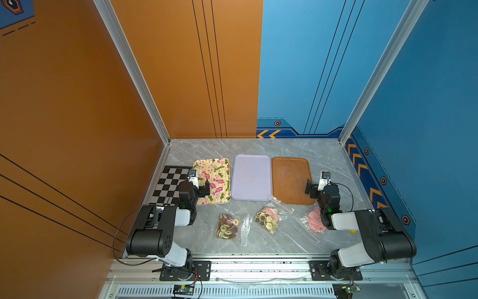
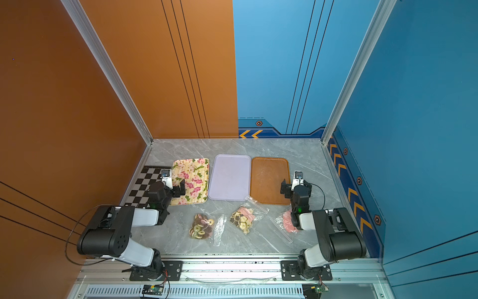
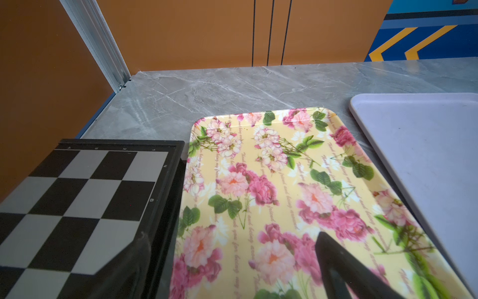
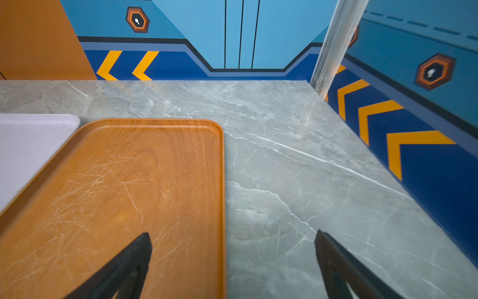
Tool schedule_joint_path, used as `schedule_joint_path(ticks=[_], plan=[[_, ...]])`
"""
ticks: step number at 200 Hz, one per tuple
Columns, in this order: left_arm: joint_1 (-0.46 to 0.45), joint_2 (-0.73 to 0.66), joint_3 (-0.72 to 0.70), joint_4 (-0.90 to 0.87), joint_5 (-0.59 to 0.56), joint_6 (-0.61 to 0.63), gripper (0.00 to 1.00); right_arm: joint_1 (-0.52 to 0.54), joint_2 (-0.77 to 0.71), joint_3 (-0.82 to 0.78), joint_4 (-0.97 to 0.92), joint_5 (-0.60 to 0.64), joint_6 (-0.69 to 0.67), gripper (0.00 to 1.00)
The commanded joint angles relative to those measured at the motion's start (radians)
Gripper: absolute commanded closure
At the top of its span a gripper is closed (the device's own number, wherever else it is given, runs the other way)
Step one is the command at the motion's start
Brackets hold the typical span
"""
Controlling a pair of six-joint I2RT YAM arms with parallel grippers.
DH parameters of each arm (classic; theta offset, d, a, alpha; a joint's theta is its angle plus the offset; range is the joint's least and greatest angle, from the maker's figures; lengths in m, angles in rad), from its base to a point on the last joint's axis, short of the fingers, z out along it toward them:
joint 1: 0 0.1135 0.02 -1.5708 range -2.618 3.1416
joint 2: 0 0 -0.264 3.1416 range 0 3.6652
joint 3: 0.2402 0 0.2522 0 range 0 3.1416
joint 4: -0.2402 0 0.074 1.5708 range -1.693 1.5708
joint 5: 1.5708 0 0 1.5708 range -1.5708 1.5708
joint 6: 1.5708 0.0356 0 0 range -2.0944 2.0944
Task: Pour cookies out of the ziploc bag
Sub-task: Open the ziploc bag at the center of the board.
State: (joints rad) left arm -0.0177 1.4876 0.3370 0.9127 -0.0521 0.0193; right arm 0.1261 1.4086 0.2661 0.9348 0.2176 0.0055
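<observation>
A grey marble table [image 1: 258,147] carries three trays in a row across its far half: a floral tray [image 1: 214,170], a lilac tray [image 1: 251,177] and a brown tray [image 1: 289,176], each just beside the next. A chessboard [image 1: 168,183] lies against the floral tray on the side of the left wall.

On the near half lie three clear ziploc bags, flat and apart from one another, with the cookies all inside them. The ring-cookie bag [image 1: 229,229] is nearest the left arm. The flower-cookie bag [image 1: 269,218] is in the middle, close to the trays' near edges. The pink-disc bag [image 1: 314,220] is partly hidden under the right arm.

The left gripper [image 3: 232,236] hangs over the seam between the chessboard and the floral tray, jaws spread wide and empty. The right gripper [image 4: 232,233] straddles the brown tray's right rim, likewise spread and empty. Both sets of jaws point away from the bags, which lie nearer the robot's bases and apart from them.
</observation>
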Motion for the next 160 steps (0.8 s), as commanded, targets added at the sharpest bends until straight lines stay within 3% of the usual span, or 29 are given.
schedule_joint_path(ticks=[1, 16, 40, 69, 78, 92, 116, 137, 160], plan=[[-0.036, -0.091, -0.009, -0.024, -0.090, 0.027, 0.03, 0.092, -0.230, 0.066, -0.232, 0.154, -0.028, 0.00], [-0.160, -0.153, 0.001, -0.077, -0.223, 0.120, 0.05, 0.137, -0.342, 0.189, -0.551, 0.055, 0.037, 0.00], [-0.409, -0.214, 0.154, -0.372, -0.471, 0.224, 0.06, 0.245, -0.358, 0.287, -0.767, 0.024, 0.098, 0.00], [-0.667, -0.179, 0.433, -0.952, -0.663, 0.124, 0.12, 0.369, -0.357, 0.301, -0.995, -0.010, 0.248, 0.00], [-0.732, -0.168, 0.506, -1.157, -0.645, 0.025, 0.12, 0.420, -0.369, 0.270, -1.000, -0.029, 0.319, 0.00], [-0.833, -0.166, 0.593, -1.420, -0.570, -0.130, 0.23, 0.520, -0.389, 0.220, -0.979, -0.048, 0.412, 0.00], [-0.987, -0.188, 0.677, -1.744, -0.501, -0.361, 0.29, 0.762, -0.401, 0.200, -1.031, 0.054, 0.531, 0.00], [-1.105, -0.227, 0.674, -1.901, -0.391, -0.563, 0.37, 0.929, -0.413, 0.193, -1.081, 0.139, 0.595, 0.00], [-1.212, -0.265, 0.619, -1.960, -0.338, -0.735, 0.40, 1.017, -0.465, 0.150, -1.111, 0.185, 0.666, 0.00]])
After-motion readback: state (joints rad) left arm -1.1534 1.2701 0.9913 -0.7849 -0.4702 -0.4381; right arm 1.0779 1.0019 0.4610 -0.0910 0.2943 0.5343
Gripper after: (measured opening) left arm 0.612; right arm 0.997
